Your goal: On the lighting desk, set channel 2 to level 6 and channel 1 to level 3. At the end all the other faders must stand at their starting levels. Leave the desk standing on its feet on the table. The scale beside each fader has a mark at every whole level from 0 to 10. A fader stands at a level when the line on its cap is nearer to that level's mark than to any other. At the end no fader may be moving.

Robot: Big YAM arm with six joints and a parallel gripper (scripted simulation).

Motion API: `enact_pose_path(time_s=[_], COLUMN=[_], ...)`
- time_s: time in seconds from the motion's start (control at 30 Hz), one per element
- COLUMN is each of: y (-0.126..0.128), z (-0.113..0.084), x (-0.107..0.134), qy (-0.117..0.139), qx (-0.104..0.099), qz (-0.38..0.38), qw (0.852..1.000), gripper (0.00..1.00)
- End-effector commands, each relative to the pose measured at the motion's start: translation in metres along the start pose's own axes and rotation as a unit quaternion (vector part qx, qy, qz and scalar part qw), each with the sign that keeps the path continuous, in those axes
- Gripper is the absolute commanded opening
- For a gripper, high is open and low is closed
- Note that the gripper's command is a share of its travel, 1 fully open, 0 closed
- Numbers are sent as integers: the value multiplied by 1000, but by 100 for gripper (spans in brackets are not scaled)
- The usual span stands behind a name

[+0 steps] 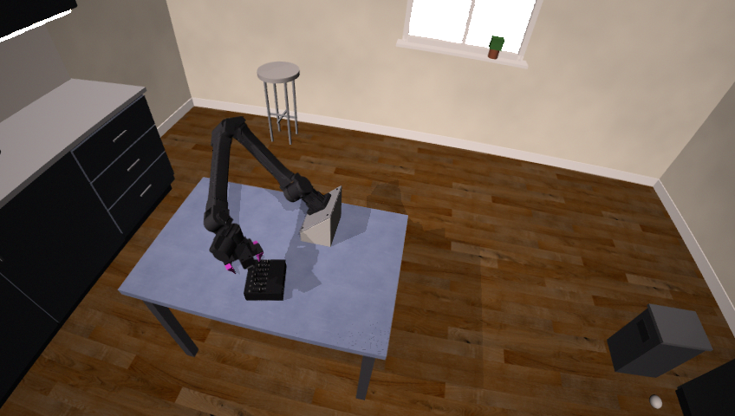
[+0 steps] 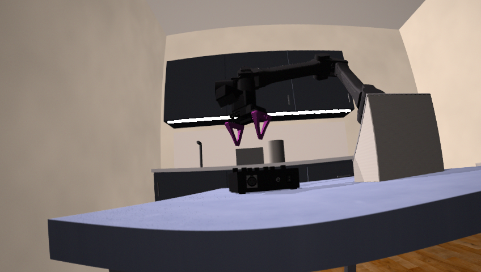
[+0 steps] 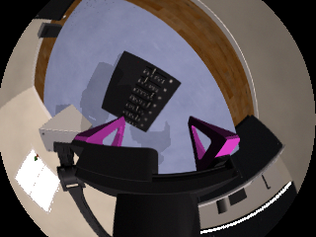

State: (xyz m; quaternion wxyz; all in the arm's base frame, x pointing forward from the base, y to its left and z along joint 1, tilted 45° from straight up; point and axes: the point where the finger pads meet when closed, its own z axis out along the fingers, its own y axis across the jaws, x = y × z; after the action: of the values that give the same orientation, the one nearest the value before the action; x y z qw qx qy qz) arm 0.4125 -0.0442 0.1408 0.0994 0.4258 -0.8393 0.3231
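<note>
The lighting desk [image 1: 265, 279] is a small black box with several faders, standing flat on the blue-grey table. It also shows in the exterior view [image 2: 264, 179] and in the wrist view [image 3: 140, 91]. The fader caps are too small to read their levels. My gripper [image 1: 243, 262] with magenta fingers is open and empty. It hovers above the desk's left edge, clear of the faders, as the exterior view [image 2: 248, 132] shows. In the wrist view the fingers stand wide apart with the desk beyond them.
The arm's wedge-shaped base [image 1: 323, 222] stands on the table behind the desk. Black cabinets [image 1: 67, 170] line the left wall. A stool [image 1: 278, 98] stands beyond the table and a dark box [image 1: 657, 339] lies on the floor at the right.
</note>
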Motion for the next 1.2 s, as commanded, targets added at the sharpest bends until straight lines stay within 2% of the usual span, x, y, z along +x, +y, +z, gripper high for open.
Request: enact_pose_path(time_s=[0.0,0.2,0.4,0.47,0.5,0.6,0.73,0.97,1.03,1.07,1.17], y=[9,17,23,23,25,31,35,42,42,42,44], z=[-12,-24,-37,-37,-38,-41,-47,-52,-52,-53,-54], x=[-2,-10,-16,-16,-17,-19,-22,-24,-24,-24,-25], qy=[11,5,-6,-6,-9,-12,-18,-30,-30,-31,-33], qx=[2,11,18,18,20,23,26,29,29,29,31], qz=[139,273,396,396,447,506,583,705,705,745,789], qw=[990,962,918,918,894,862,812,708,708,665,613], gripper=[100,100,100,100,100,100,100,100,100,100,100])
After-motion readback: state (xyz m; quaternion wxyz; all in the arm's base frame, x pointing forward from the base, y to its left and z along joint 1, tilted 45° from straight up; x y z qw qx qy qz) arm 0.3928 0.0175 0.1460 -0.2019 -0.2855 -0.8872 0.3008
